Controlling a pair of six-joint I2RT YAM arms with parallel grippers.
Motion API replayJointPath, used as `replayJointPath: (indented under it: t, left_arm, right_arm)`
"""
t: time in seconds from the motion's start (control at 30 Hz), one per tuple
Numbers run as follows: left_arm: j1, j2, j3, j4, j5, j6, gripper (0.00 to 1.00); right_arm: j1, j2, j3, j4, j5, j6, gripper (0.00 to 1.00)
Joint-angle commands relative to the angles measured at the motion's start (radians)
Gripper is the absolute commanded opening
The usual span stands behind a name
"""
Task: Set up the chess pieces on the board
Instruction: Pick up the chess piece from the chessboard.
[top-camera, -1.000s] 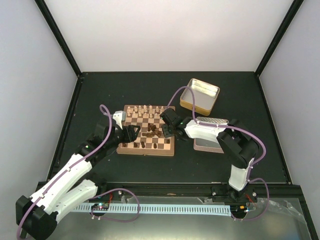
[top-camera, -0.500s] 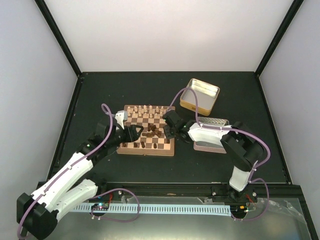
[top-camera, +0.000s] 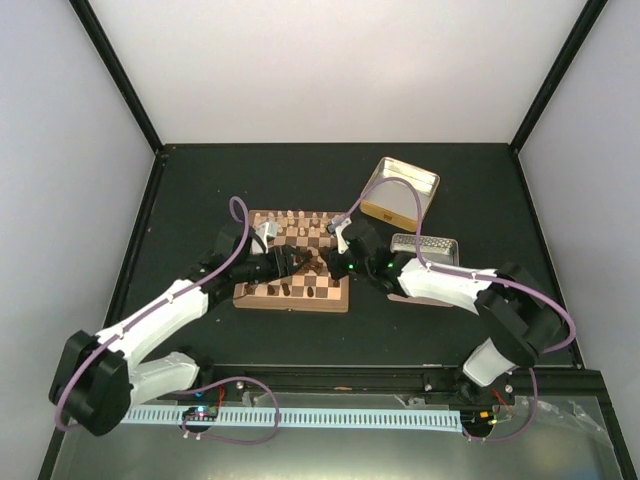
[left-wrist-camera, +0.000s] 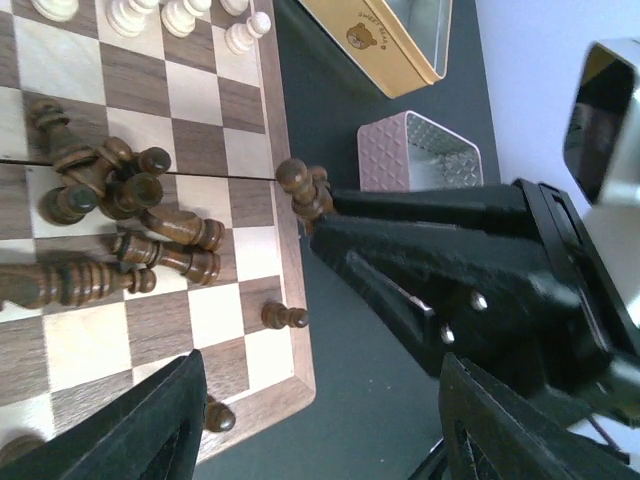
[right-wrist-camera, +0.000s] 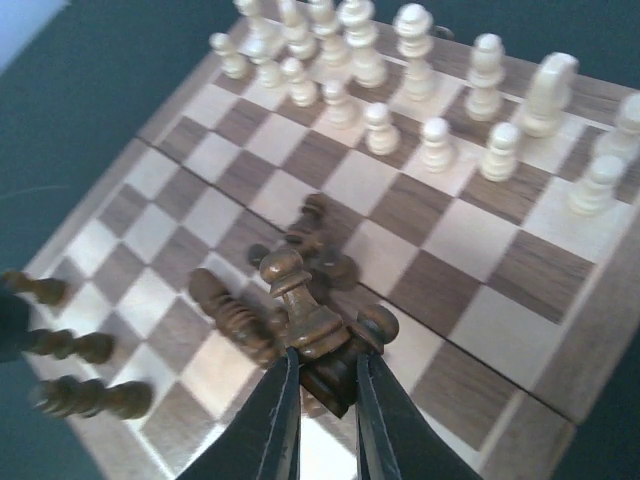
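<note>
A lab robot cell: plain white wall panels (top-camera: 330, 70) and black frame posts (top-camera: 116, 75) enclose a matte black table (top-camera: 200, 180).

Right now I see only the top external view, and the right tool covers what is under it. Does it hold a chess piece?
Observer: Yes. In the right wrist view the right tool is shut on the base of one dark piece, which stands upright in the grip.
Operator: And the left tool, does it carry something?
Observer: No. The left tool is open; the left wrist view shows its fingers wide apart, gripping nothing.
Operator: Are the other dark pieces in order?
Observer: Not yet. Several lie tipped in a heap near the middle of the board.
</note>
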Motion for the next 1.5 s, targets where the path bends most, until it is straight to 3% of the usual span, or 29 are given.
replayJointPath:
  t: [0.0, 0.23, 0.63, 0.83, 0.93, 1.13, 1.47]
  left_arm:
    - [0.008, 0.068, 0.049, 0.123, 0.074, -0.066, 0.65]
    - [0.02, 0.172, 0.039, 0.25, 0.045, -0.101, 0.58]
    - [0.032, 0.249, 0.02, 0.315, 0.03, -0.096, 0.28]
    - [0.039, 0.271, 0.027, 0.31, 0.025, -0.054, 0.08]
    - [0.042, 0.273, 0.051, 0.259, -0.011, 0.006, 0.02]
    - [0.044, 0.244, 0.104, 0.109, -0.133, 0.108, 0.02]
    - [0.025, 0.062, 0.106, -0.281, -0.517, 0.239, 0.01]
  right_arm:
    - [0.003, -0.041, -0.048, 0.149, -0.146, 0.01, 0.12]
    - [0.003, -0.038, -0.078, 0.212, -0.237, 0.032, 0.13]
    - [0.003, -0.019, -0.083, 0.245, -0.252, 0.056, 0.13]
    - [0.002, -0.011, -0.059, 0.205, -0.229, 0.022, 0.13]
    - [0.002, -0.005, -0.036, 0.145, -0.18, -0.019, 0.13]
    - [0.003, -0.004, 0.01, 0.039, -0.081, -0.063, 0.13]
    - [0.003, -0.063, 0.028, -0.015, -0.069, 0.04, 0.13]
